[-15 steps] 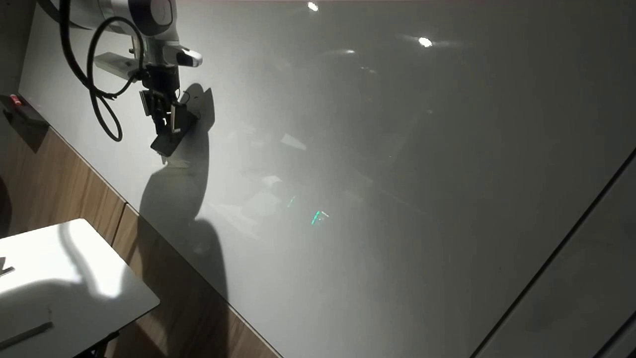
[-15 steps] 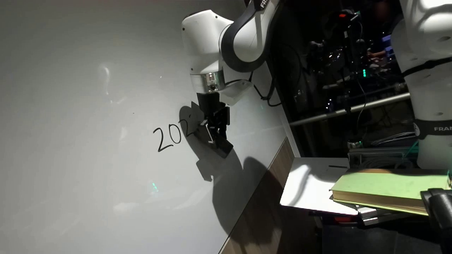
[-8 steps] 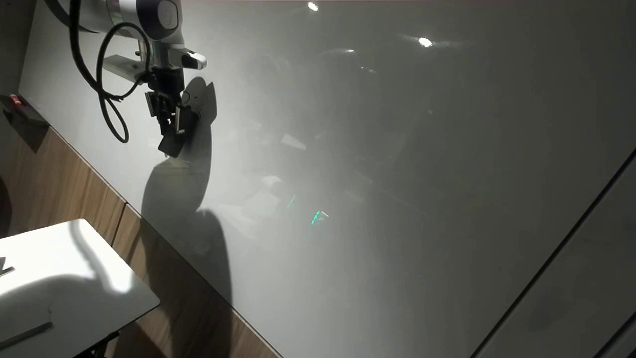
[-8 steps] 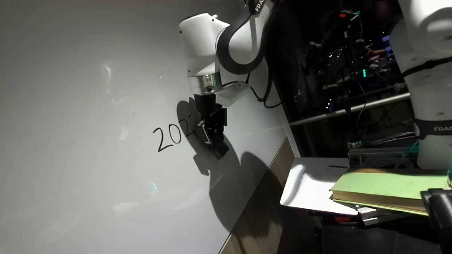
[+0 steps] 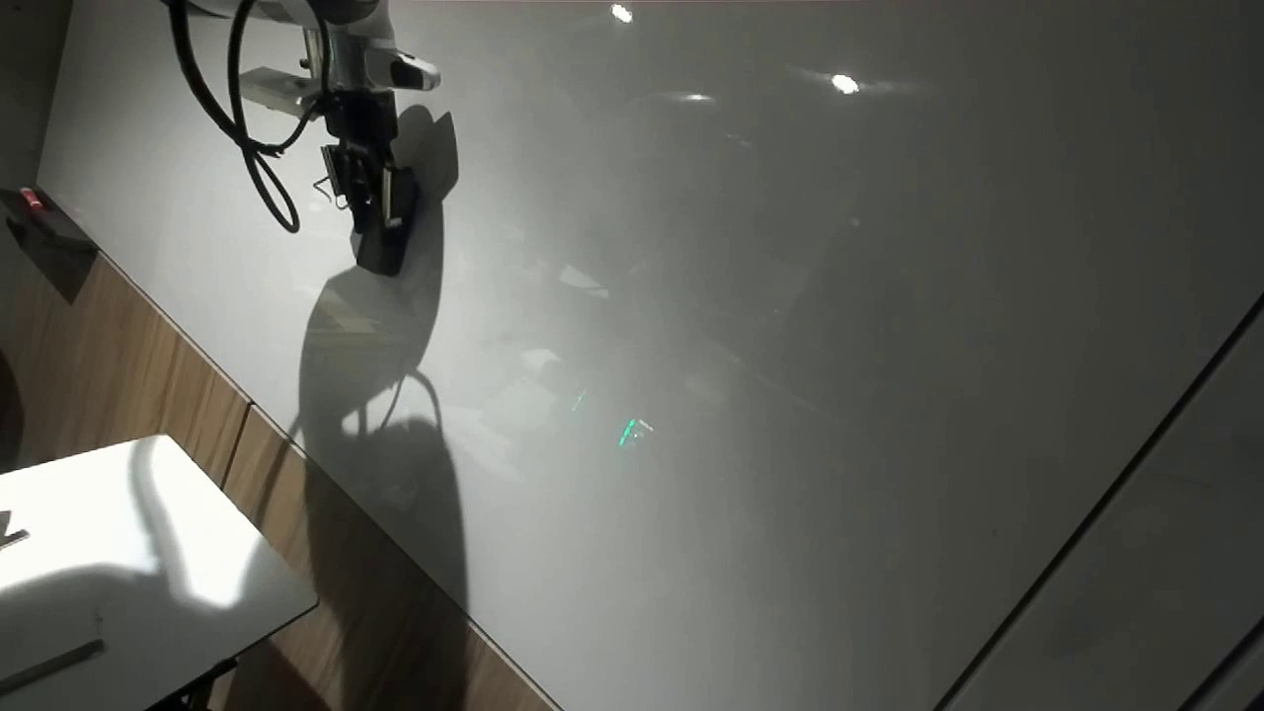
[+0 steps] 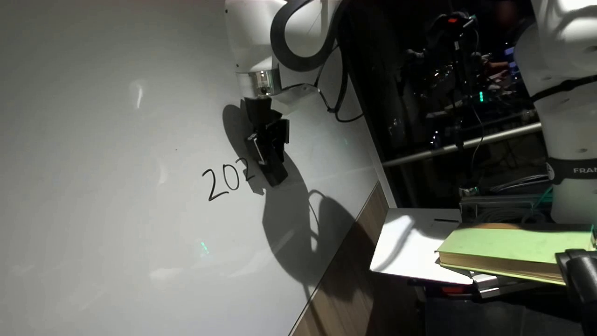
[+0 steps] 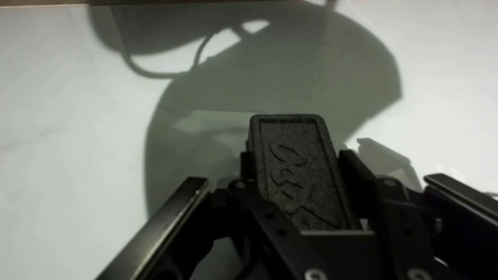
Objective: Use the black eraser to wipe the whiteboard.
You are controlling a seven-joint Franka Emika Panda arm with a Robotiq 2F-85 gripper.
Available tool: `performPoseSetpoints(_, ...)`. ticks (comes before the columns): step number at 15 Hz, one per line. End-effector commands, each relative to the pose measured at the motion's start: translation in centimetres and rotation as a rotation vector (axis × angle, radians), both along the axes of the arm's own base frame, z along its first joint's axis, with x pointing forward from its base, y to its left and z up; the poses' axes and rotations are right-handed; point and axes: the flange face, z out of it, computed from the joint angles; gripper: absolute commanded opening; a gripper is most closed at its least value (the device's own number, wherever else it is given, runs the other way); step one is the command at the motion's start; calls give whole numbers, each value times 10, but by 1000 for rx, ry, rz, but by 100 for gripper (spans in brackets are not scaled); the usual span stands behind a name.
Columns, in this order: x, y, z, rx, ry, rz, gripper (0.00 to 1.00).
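I'm grasping the eraser right now, the gripper pinching it by its two long sides. Lettering is showing on the eraser's face, and in the wrist view its free end is pointing towards the far edge. In both exterior views it's sitting close over the board, free end slanting downward; whether it's actually touching, I'm not managing to tell. Here in an exterior view, black writing is showing 202, and the eraser is lying just right of the last 2. The arm is hanging at the far end, and a cable is looping just left of the gripper in an exterior view. A broad shadow is falling across the board and spilling onto the wood panel. Over on the left, a red thing is lying on a dark ledge. At the near left, the table is catching bright light, with a dark strip lying on it. In an exterior view a green book is resting at the near right, overlapping the table from where I'm watching.
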Motion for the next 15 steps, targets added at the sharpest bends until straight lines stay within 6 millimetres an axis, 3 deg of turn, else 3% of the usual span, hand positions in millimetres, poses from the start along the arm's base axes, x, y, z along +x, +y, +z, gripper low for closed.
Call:
performPoseSetpoints(1, 5, 0, 52, 0, -67, 7, 31)
performPoseSetpoints(3, 1, 7, 65, 10, -72, 12, 31)
performPoseSetpoints(8, -5, 36, 61, 22, -75, 55, 31)
performPoseSetpoints(15, -20, 108, 49, 50, -95, 173, 31)
